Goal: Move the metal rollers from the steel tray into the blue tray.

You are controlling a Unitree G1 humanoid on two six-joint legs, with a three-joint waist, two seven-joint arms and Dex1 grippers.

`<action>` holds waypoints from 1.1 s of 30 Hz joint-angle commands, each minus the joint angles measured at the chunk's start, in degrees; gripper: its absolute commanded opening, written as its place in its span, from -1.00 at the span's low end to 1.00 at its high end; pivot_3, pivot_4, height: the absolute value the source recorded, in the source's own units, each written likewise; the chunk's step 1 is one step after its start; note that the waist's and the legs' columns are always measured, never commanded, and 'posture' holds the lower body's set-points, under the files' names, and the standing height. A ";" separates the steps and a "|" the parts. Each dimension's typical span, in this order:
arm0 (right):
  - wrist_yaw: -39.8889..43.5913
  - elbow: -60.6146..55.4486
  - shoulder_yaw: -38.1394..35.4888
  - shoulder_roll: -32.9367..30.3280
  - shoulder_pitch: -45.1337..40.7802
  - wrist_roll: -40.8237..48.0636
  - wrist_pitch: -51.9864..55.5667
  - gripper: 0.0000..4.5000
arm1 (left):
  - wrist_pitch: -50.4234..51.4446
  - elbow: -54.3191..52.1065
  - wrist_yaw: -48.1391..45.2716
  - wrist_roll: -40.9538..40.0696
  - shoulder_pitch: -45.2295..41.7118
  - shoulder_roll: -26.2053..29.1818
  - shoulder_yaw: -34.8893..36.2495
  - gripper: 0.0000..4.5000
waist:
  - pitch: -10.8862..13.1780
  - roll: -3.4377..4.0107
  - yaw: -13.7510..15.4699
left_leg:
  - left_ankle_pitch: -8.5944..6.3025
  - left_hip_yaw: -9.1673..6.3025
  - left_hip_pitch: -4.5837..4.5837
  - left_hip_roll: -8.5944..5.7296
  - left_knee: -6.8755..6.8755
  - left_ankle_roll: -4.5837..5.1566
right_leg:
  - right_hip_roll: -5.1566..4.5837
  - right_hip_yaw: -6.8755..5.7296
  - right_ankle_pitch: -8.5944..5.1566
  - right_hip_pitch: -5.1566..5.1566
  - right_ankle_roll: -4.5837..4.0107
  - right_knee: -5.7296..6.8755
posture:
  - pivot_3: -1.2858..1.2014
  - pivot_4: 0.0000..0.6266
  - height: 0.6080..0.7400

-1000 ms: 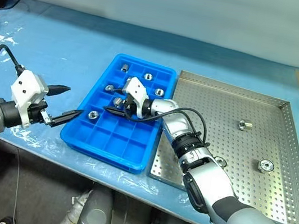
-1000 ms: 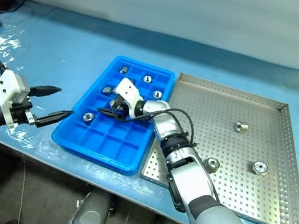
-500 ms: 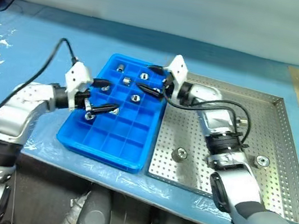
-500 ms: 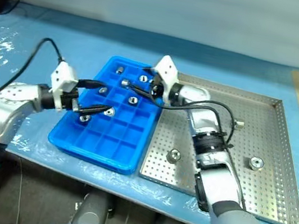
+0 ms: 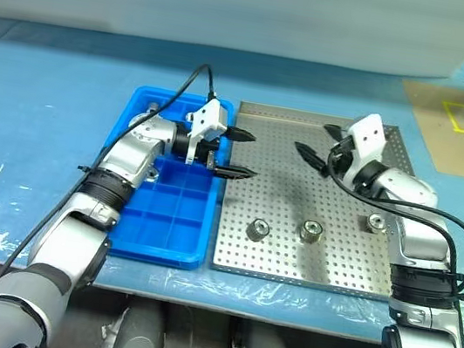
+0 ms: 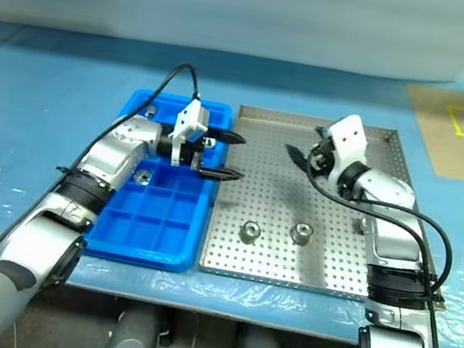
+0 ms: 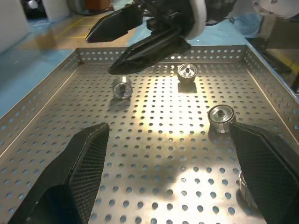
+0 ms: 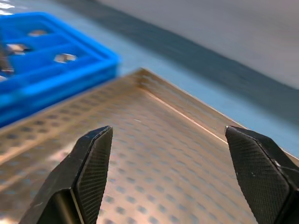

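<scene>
Left eye view: both my grippers, left (image 5: 240, 152) and right (image 5: 314, 143), hang wide and apparently empty over the steel tray (image 5: 336, 270); next, pinching a metal roller (image 5: 258, 228).

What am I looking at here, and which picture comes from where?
This is a humanoid robot with two arms, each ending in two black fingers. The two wide pictures come from cameras in its head, looking down over a blue table; the two close-ups come from cameras on its wrists.

On the table lie a blue tray with square compartments and, beside it, a steel tray with a holed floor. Four small metal rollers lie loose on the steel tray; a few more sit in the blue tray's compartments.

The left gripper hangs over the seam between the trays, the right gripper over the steel tray's far part. Both are open and hold nothing.
</scene>
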 commanded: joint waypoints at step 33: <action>-10.74 46.32 3.38 3.28 -11.96 -7.52 -26.91 -0.05 | 2.92 -9.97 0.28 0.17 5.45 4.39 2.19 0.91 | 0.00 0.10 0.54 | -0.32 0.07 -0.09 0.01 0.54 0.61 | -0.12 -0.03 0.02 0.18 -0.05 0.03 | -0.15 -0.52 1.00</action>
